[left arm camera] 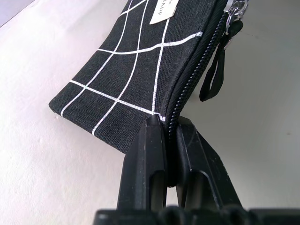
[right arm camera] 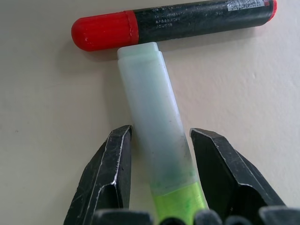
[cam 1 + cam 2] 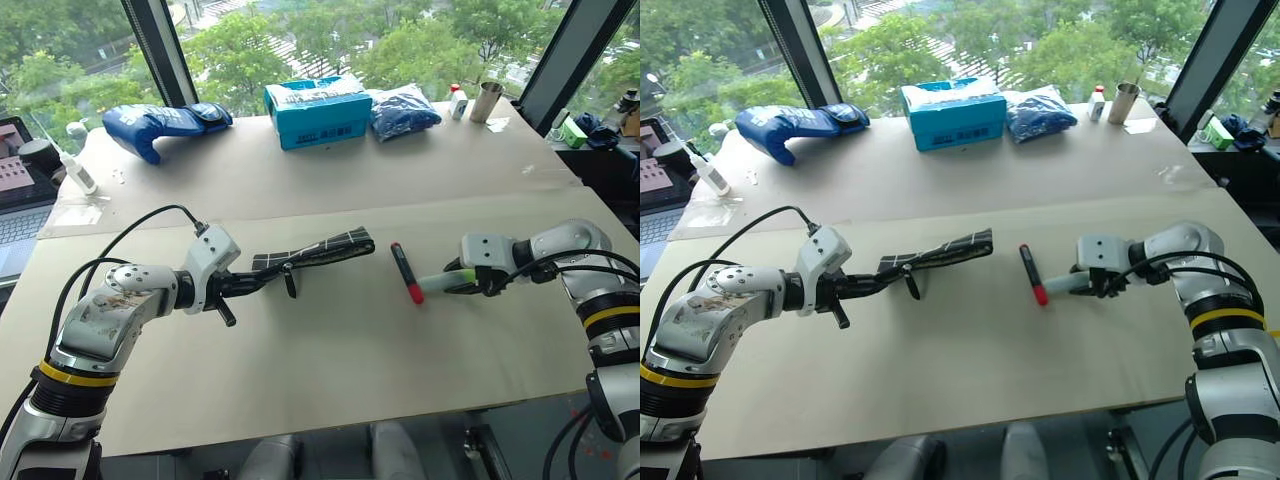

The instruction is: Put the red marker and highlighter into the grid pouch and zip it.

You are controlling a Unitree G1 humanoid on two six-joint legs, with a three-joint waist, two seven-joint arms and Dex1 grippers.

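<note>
The highlighter (image 2: 159, 136) lies lengthwise between the right fingers (image 2: 115, 173), which straddle it unclenched; its tip touches the marker (image 2: 173, 23). Left fingers (image 1: 150, 154) pinch the pouch (image 1: 136, 70).

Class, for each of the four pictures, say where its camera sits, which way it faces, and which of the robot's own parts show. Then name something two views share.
Left eye view: on the head, looking forward and down over the table; both arms show.
Right eye view: beside it, same scene.
Left wrist view: along the left gripper, shut on the grid pouch edge.
Right wrist view: along the right gripper, fingers either side of the highlighter, its end against the red marker.
Shared: the head views and the right wrist view show marker and highlighter.
</note>
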